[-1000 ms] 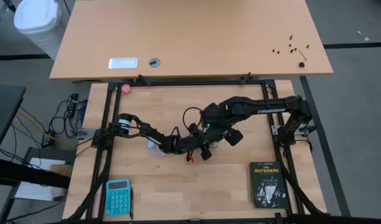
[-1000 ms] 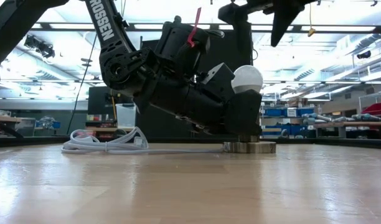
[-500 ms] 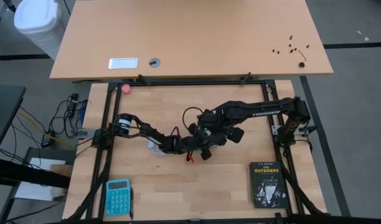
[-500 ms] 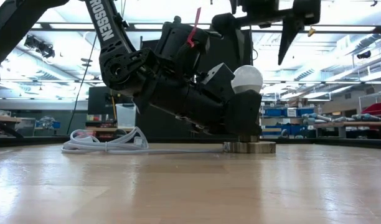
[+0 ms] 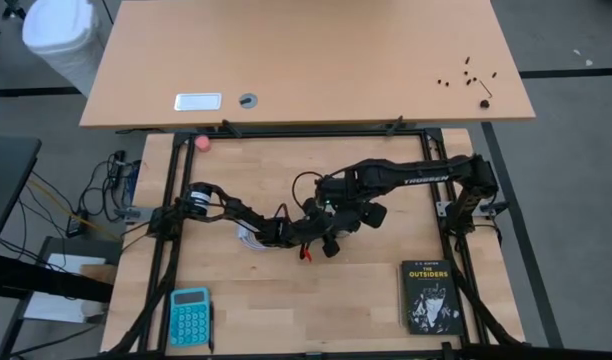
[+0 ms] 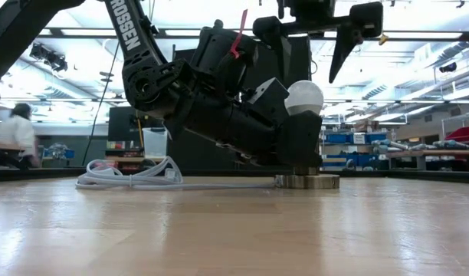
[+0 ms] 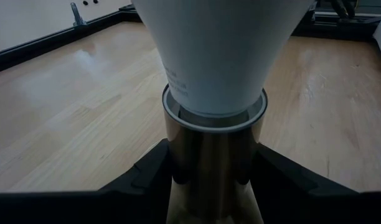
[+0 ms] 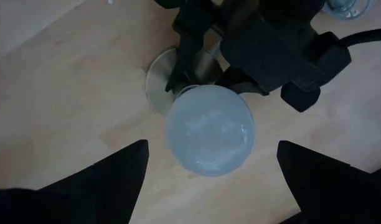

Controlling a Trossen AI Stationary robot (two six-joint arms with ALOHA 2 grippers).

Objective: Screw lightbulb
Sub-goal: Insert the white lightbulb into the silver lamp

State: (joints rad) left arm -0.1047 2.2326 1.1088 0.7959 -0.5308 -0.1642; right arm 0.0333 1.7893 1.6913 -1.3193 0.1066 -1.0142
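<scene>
From above, we see both arms meet near the middle of the worktop (image 5: 286, 310). The left pincer (image 5: 326, 236) reaches in low from the left, and the right pincer (image 5: 338, 212) hangs right over it. The lightbulb is hidden beneath them here. A book (image 5: 429, 296) and a calculator (image 5: 189, 315) lie well apart, out of the way.

From table height, the lightbulb (image 6: 304, 96) stands upright in the socket disc (image 6: 307, 181), whose white cord (image 6: 135, 176) trails off to one side. We judge the left pincer is braced low so the socket cannot turn. The right pincer (image 6: 307, 34) hovers above the globe, fingers spread, not touching.

In the left wrist view, the left pincer (image 7: 212, 165) pinches the metal neck of the socket (image 7: 209, 180) just below the bulb's (image 7: 218, 50) taper, both fingers (image 7: 147, 171) against it.

In the right wrist view, the spread right fingers (image 8: 109, 171) straddle the globe (image 8: 209, 129) from above, lined up, we think, to come down and twist it.
</scene>
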